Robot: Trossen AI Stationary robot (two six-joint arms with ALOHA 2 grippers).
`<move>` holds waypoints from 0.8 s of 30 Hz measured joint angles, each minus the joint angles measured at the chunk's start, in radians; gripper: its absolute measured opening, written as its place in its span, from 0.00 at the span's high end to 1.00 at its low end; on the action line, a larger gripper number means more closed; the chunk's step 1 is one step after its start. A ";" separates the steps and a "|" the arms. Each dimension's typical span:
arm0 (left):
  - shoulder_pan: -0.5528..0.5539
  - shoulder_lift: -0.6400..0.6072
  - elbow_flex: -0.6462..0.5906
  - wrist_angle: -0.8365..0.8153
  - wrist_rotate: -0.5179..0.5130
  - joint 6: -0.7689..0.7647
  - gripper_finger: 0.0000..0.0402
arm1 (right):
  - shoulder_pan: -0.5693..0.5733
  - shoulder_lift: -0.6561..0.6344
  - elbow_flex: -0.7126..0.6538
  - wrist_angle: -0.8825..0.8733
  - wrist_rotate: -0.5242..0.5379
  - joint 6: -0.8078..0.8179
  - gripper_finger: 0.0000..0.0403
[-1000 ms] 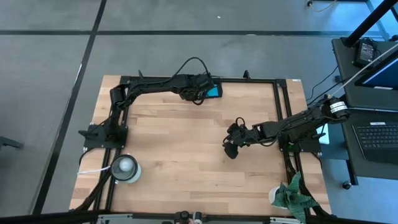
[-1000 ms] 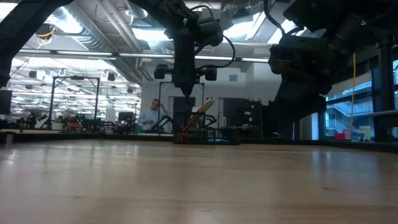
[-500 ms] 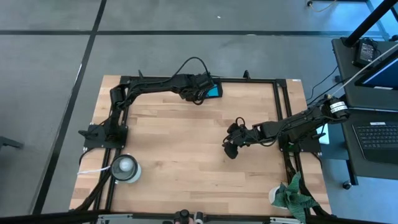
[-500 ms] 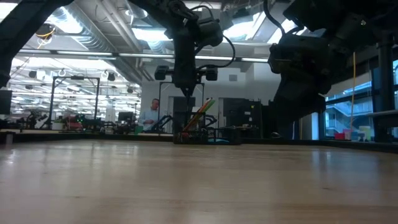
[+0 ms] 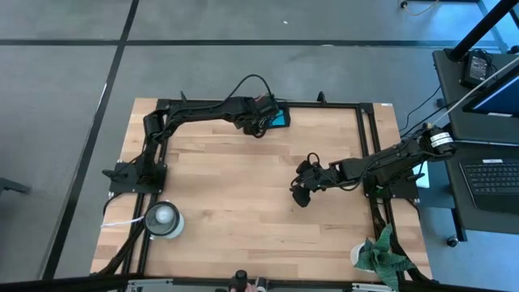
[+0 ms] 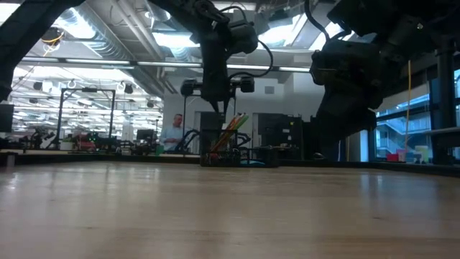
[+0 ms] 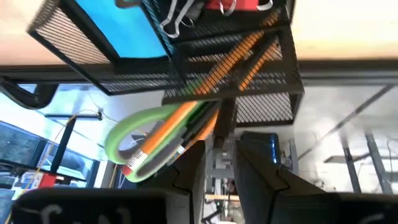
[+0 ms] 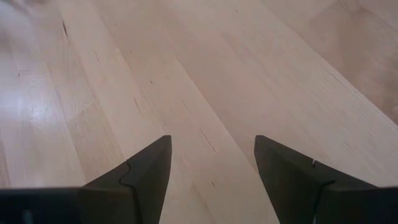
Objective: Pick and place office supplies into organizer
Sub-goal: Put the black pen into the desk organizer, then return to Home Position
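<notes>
Seen from above, the organizer (image 5: 276,118) stands at about twelve o'clock on the wooden table (image 5: 235,203), at the far edge and just inside the black metal frame (image 5: 366,146). The left gripper (image 5: 261,122) hangs directly over it. In the left wrist view the two dark fingers (image 7: 189,163) stand a little apart, with a narrow gap between them. A thin dark pen (image 7: 225,118) lies in line with this gap, its far end among the other things in the organizer, but I cannot tell if the fingers touch it.

Inside the mesh tray, the blue note pad (image 7: 127,28) fills one compartment. The green-handled scissors (image 7: 140,134) and the orange pencils (image 7: 239,53) stand together in the tall compartment. The small red piece (image 7: 239,5) and some clips (image 7: 177,15) lie in a further compartment.

The right gripper (image 5: 298,195) waits just to the right of the table's centre. Its fingers (image 8: 146,171) are spread wide over bare wood and hold nothing.

A white roll (image 5: 163,217) stands at about eight o'clock, and a green potted plant stands at about five o'clock.
</notes>
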 joint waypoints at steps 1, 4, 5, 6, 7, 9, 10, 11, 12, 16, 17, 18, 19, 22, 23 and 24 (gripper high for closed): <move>0.000 0.000 0.000 0.000 0.010 -0.012 0.81 | 0.000 0.000 0.000 0.000 0.000 0.000 0.42; 0.000 0.000 0.000 0.000 0.038 -0.053 0.81 | 0.000 0.000 0.000 0.000 0.000 0.000 0.42; 0.000 0.000 0.000 0.000 0.043 -0.070 0.81 | 0.000 0.000 0.000 0.000 0.000 0.000 0.42; 0.000 0.000 0.000 0.000 0.044 -0.082 0.81 | 0.000 0.000 0.000 0.000 0.000 0.000 0.42; 0.000 0.000 0.000 0.000 0.044 -0.095 0.81 | 0.000 0.000 0.000 0.000 0.000 -0.001 0.42; 0.000 0.000 0.000 0.000 0.044 -0.115 0.81 | 0.000 0.000 0.000 0.000 0.000 -0.001 0.42; 0.000 0.000 0.000 0.000 0.044 -0.121 0.81 | 0.000 0.000 0.000 0.000 0.000 -0.001 0.42; 0.000 0.000 0.000 0.000 0.044 -0.122 0.81 | 0.000 0.000 0.000 0.000 0.000 -0.001 0.42; 0.000 0.000 0.000 0.000 0.044 -0.123 0.81 | 0.000 0.000 0.000 0.000 0.000 -0.001 0.42; -0.001 0.000 0.000 0.005 0.044 -0.124 0.81 | 0.000 0.000 0.000 0.000 0.000 -0.002 0.42; -0.001 0.000 0.000 0.008 0.044 -0.124 0.81 | 0.000 0.000 0.000 0.000 0.000 -0.002 0.42; -0.001 0.000 0.000 0.013 0.044 -0.124 0.81 | 0.000 0.000 0.000 0.000 0.000 -0.002 0.42; -0.001 0.000 0.000 0.018 0.045 -0.128 0.81 | 0.000 0.000 0.000 0.000 0.000 -0.002 0.42; -0.001 0.000 0.000 0.035 0.044 -0.159 0.81 | 0.000 0.000 0.000 0.000 0.000 -0.003 0.42; -0.001 0.000 0.000 0.047 0.044 -0.172 0.81 | 0.000 0.000 0.000 0.000 0.000 -0.003 0.42; -0.001 0.000 0.000 0.060 0.042 -0.179 0.81 | 0.000 0.000 0.000 0.000 0.000 -0.003 0.42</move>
